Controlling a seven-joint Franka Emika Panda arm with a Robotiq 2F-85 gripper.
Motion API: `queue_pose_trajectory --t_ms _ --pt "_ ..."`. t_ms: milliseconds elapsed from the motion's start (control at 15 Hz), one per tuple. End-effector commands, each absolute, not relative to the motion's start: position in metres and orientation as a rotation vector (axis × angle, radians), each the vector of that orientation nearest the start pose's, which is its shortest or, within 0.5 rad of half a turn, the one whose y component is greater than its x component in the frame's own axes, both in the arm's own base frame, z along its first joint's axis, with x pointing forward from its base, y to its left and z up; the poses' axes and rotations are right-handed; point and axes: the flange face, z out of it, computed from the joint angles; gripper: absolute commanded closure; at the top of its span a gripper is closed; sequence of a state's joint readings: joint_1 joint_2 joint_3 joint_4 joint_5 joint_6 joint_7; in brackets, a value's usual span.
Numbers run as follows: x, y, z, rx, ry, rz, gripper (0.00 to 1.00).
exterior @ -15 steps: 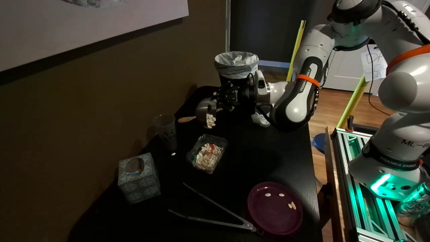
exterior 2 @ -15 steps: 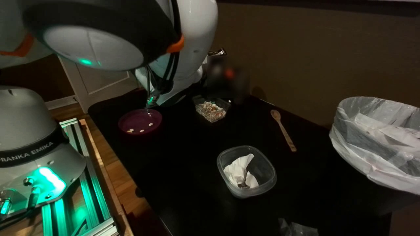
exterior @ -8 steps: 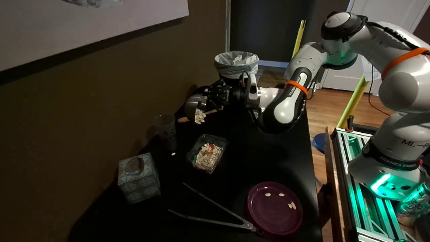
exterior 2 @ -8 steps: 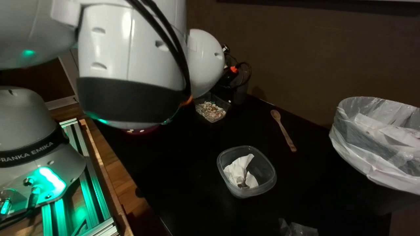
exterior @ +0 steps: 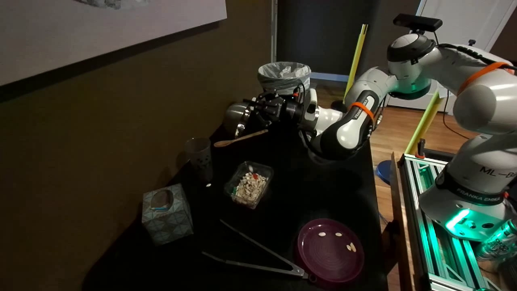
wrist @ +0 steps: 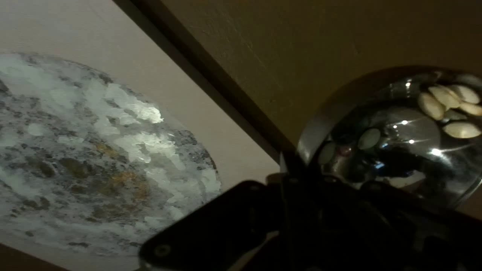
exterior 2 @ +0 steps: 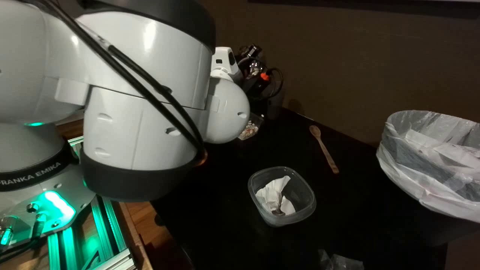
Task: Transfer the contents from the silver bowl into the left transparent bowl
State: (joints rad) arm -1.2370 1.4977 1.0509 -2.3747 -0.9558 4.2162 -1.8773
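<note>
While the hand (wrist: pixel 295 169) pinches the tilted silver bowl (exterior: pixel 234 116), pale seeds (wrist: pixel 462 130) inside, clear container (exterior: pixel 262 168) holding more

In an exterior view, camera stood high, looked down the table (exterior: pixel 315 184) toward the bin (exterior: pixel 284 76), robot base (exterior: pixel 464 202) at right. In an exterior view, looked down from the bin's end, roughly opposite way; arm (exterior 2: pixel 146 127) loomed close at left. Both exterior views shared table, bin, wooden spoon (exterior: pixel 242 138), left transparent bowl (exterior: pixel 263 169). Wrist view sat close to silver bowl (wrist: pixel 410 126), faced wall (wrist: pixel 271 56) and painting (wrist: pixel 94 158), tilted.
</note>
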Motion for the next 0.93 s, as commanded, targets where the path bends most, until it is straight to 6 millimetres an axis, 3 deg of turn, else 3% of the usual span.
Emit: queue_pose_trajectory --t_ms 0,200,533,867 --pt "0.473 -0.045 0.238 1.225 0.942 2.085 0.99" --pt "0.469 -0.044 0.237 1.217 0.954 2.08 0.99" --pt "0.453 -0.008 0.212 1.378 1.013 2.168 0.99" --pt "0.446 0.012 0.205 1.432 1.031 2.225 0.99"
